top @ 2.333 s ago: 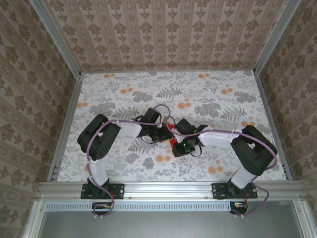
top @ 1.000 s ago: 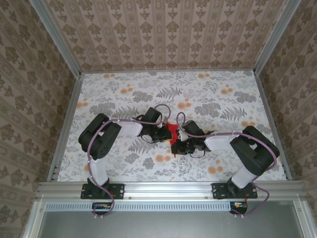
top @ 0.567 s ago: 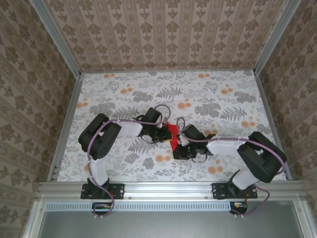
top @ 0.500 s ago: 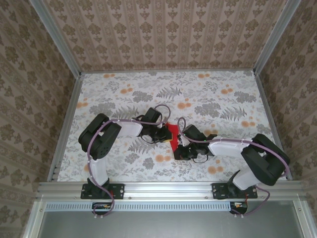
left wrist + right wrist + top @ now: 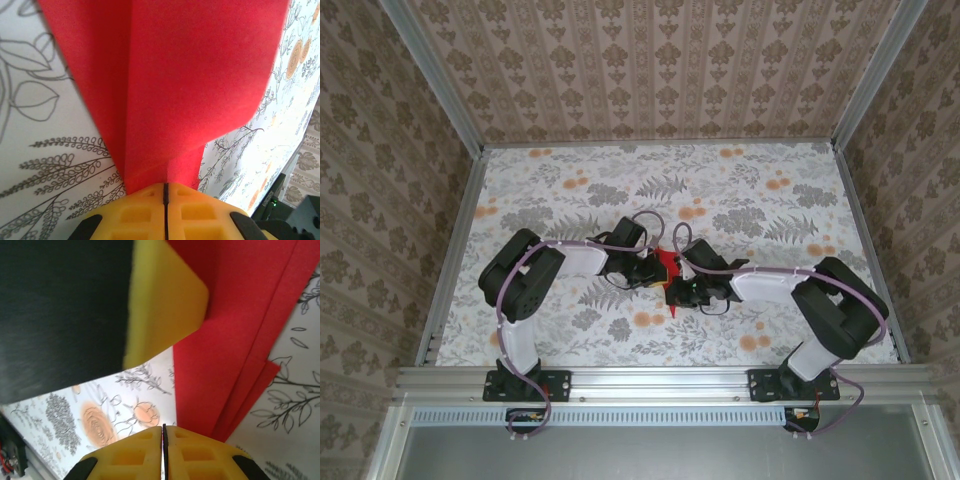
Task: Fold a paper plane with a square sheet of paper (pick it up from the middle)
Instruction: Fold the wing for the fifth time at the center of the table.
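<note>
At the bottom edge of the left wrist view, the left fingers (image 5: 135, 215) are pressed together, yellow pad against yellow pad, and they pinch the narrow lower end of the red paper (image 5: 190, 75). From this pinch the paper widens upward, with one straight crease along it and its right side curling over the flowered counter (image 5: 40, 150).

Seen from the right wrist, the right fingers (image 5: 195, 455) are nearly closed, with only a thin dark line between them. The layered edges of the paper (image 5: 235, 350) come down just beside their tip, but I cannot tell if any layer is caught there. One yellow finger (image 5: 165, 305) of the other arm touches the paper at the upper left of that view.

From above, the left arm (image 5: 570, 258) and the right arm (image 5: 770, 282) meet near the middle of the counter (image 5: 550, 180). The paper (image 5: 666, 263) shows between the two wrists, and a small red point sticks out at the near side.
</note>
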`<control>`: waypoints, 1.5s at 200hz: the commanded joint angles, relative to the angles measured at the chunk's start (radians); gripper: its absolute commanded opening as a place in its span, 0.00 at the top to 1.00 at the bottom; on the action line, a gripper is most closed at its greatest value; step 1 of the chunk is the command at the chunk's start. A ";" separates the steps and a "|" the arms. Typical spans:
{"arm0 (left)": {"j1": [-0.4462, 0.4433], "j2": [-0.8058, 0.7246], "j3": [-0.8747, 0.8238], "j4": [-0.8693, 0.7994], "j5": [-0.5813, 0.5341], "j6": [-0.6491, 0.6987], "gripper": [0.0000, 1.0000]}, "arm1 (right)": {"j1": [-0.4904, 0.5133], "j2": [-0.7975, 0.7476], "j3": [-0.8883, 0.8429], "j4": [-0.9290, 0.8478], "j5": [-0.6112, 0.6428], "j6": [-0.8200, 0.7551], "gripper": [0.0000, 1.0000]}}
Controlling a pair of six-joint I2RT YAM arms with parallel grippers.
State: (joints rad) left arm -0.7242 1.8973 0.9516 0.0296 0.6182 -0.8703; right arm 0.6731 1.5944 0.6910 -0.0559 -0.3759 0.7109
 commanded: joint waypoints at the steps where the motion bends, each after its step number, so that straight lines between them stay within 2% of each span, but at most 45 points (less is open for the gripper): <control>1: 0.014 0.008 -0.001 -0.058 -0.035 0.026 0.92 | -0.013 0.032 0.002 -0.005 0.028 0.003 0.89; 52: 0.033 -0.077 0.073 -0.110 -0.002 0.247 0.83 | -0.023 0.031 -0.073 -0.102 0.021 -0.060 0.89; 85: 0.053 -0.155 0.056 -0.106 -0.002 0.323 0.80 | -0.025 -0.015 -0.107 -0.125 -0.033 -0.078 0.89; 121: 0.043 -0.144 0.011 -0.012 0.051 0.318 0.80 | -0.026 -0.050 -0.127 -0.139 -0.061 -0.097 0.89; 166: 0.014 -0.100 -0.009 0.031 0.041 0.309 0.86 | -0.040 -0.056 -0.128 -0.138 -0.075 -0.098 0.89; 205: 0.008 -0.106 -0.056 0.100 0.043 0.294 0.86 | -0.052 -0.057 -0.127 -0.139 -0.079 -0.099 0.89; 284: 0.009 -0.040 -0.027 0.087 0.032 0.329 0.86 | -0.053 -0.058 -0.131 -0.140 -0.087 -0.100 0.88; 300: 0.009 -0.031 -0.026 0.085 -0.006 0.335 0.86 | -0.053 -0.058 -0.131 -0.141 -0.088 -0.100 0.89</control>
State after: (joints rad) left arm -0.7128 1.8450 0.9035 0.1200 0.6323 -0.5747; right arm 0.6250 1.5368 0.5953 -0.0956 -0.4831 0.6273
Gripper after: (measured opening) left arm 0.138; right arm 0.114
